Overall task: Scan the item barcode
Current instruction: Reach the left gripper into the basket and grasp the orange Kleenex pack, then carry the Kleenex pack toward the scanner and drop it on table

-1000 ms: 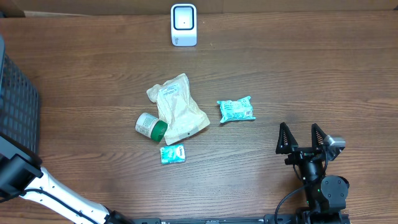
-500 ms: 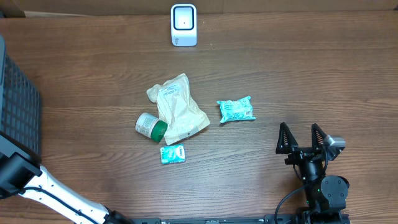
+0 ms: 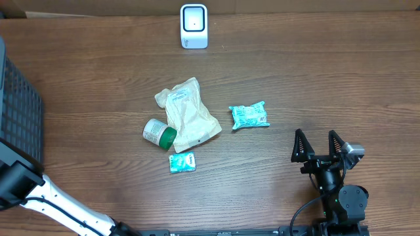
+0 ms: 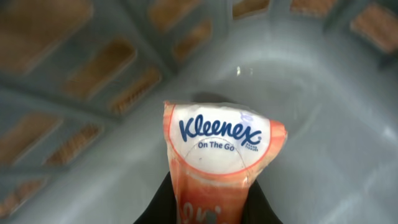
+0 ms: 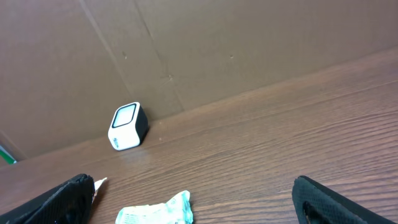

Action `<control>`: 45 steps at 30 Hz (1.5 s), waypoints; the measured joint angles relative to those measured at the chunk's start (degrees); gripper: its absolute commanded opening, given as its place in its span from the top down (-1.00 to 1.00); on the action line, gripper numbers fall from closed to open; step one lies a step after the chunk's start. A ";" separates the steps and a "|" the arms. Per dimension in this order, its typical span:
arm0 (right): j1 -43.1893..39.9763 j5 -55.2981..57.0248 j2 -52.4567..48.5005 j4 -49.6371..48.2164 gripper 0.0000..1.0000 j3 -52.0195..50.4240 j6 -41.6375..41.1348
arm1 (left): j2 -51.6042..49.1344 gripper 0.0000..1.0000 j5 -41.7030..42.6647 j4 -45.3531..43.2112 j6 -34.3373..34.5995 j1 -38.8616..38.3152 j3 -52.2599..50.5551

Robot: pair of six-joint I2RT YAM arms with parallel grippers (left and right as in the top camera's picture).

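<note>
An orange and white Kleenex tissue pack [image 4: 217, 149] fills the middle of the left wrist view, its label facing the camera and no barcode showing. My left gripper [image 4: 211, 202] is shut on the pack's lower end, a black finger on each side, inside the grey basket [image 4: 323, 124]. The white barcode scanner [image 3: 193, 26] stands at the table's far edge and also shows in the right wrist view as the scanner [image 5: 127, 126]. My right gripper [image 3: 319, 145] rests open at the front right with nothing between its fingers.
On the table lie a beige pouch [image 3: 187, 115], a green-capped jar [image 3: 159, 134], a small teal packet [image 3: 182, 162] and a larger teal packet [image 3: 249, 116]. The dark basket [image 3: 16, 98] stands at the left edge. The left arm's white link [image 3: 59, 203] crosses the front left corner.
</note>
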State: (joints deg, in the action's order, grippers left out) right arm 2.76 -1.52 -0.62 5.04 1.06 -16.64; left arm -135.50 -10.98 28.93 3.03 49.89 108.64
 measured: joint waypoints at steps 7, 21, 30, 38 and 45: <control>0.00 0.00 -0.02 0.04 -1.00 0.00 0.02 | 5.11 0.92 3.17 7.19 2.29 -0.04 -0.72; 0.00 0.00 0.00 0.07 -1.00 0.00 0.02 | 34.03 0.91 36.00 14.86 7.13 -1.25 -0.72; 0.00 0.00 -0.02 0.02 -1.00 0.00 0.00 | 47.67 0.92 49.27 36.35 5.55 -18.80 -0.46; 0.00 0.00 0.00 0.02 -1.00 0.00 0.00 | 43.19 0.91 33.86 40.26 3.98 -50.03 -8.74; 0.02 0.00 0.00 0.00 -1.00 0.00 0.00 | 33.68 0.91 27.74 28.48 9.38 -66.82 -20.94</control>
State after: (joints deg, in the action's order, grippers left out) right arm 2.79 -1.52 -0.62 5.04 1.06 -16.64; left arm -101.82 16.75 57.41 12.40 -16.93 87.70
